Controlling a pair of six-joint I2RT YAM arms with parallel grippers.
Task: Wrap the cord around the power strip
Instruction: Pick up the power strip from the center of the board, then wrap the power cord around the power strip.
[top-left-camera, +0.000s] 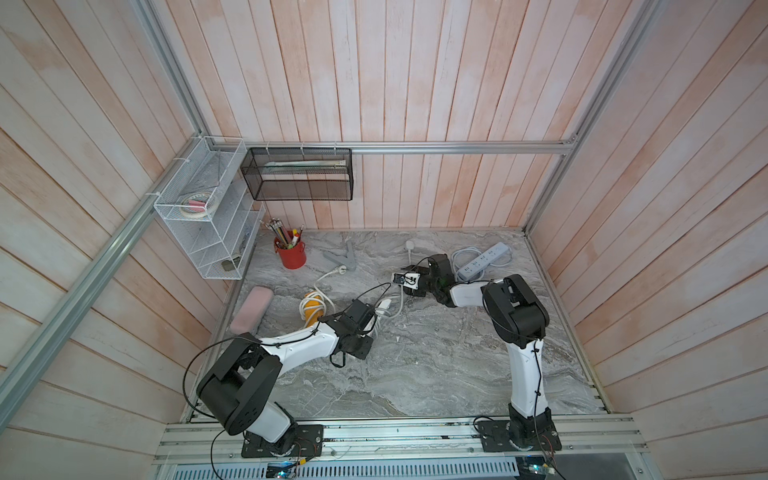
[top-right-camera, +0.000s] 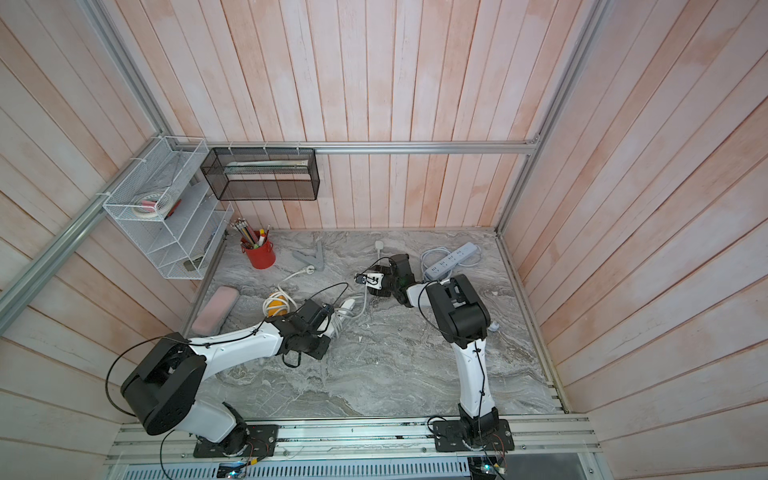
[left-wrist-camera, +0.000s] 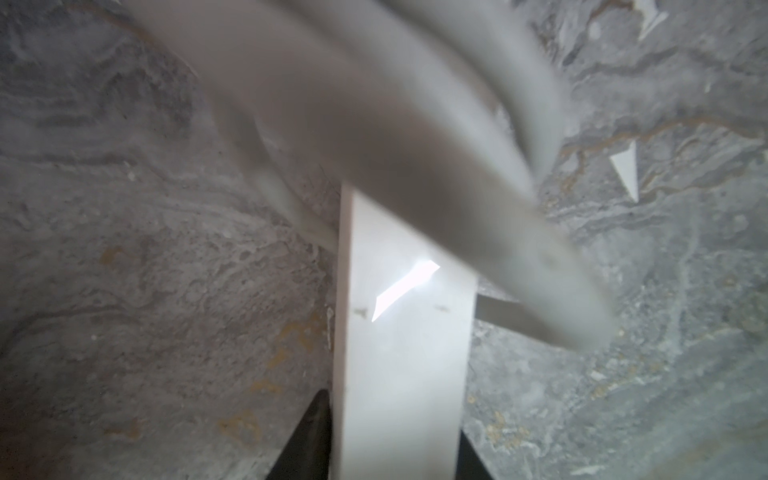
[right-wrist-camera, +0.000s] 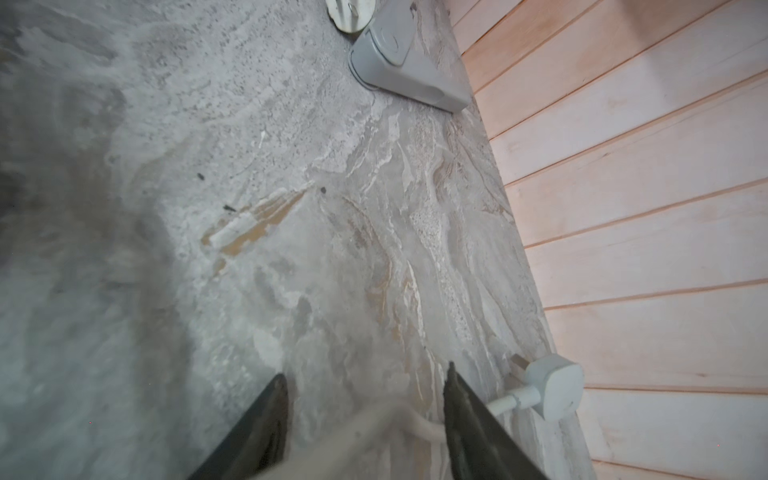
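Note:
A white power strip (left-wrist-camera: 403, 353) is between the two black jaws of my left gripper (left-wrist-camera: 392, 419), which are closing on it. Thick loops of its white cord (left-wrist-camera: 374, 124) cross over the strip close to the camera. In both top views the strip (top-left-camera: 384, 305) pokes out of the left gripper (top-left-camera: 376, 318) near the table's middle. The cord (top-left-camera: 402, 297) runs from there toward the back to its white plug (top-left-camera: 410, 245). My right gripper (right-wrist-camera: 368, 374) stands open, its jaws on either side of the cord (right-wrist-camera: 365, 432), with the plug (right-wrist-camera: 555, 384) just beyond.
A blue-grey power strip (top-left-camera: 484, 262) with coiled cord lies at the back right. A grey Y-shaped strip (top-left-camera: 343, 257), a red pencil cup (top-left-camera: 291, 253), a yellow reel with white cord (top-left-camera: 313, 307) and a pink case (top-left-camera: 251, 309) lie to the left. A wire shelf (top-left-camera: 208, 216) hangs on the wall.

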